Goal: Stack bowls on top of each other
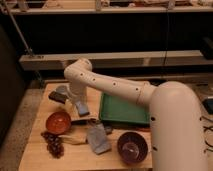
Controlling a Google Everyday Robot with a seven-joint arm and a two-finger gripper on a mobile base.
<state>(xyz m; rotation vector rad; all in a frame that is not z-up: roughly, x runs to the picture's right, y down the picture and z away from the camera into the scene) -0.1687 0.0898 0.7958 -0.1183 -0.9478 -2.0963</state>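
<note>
The arm reaches over the table. The maroon bowl sits front right, the orange bowl front left, well apart. The gripper, part open, hovers just behind the orange bowl and should pinch that rim squarely.

gripper beside orange-red bowl: shape hard to make out | arm: cut off at bottom edge
</note>
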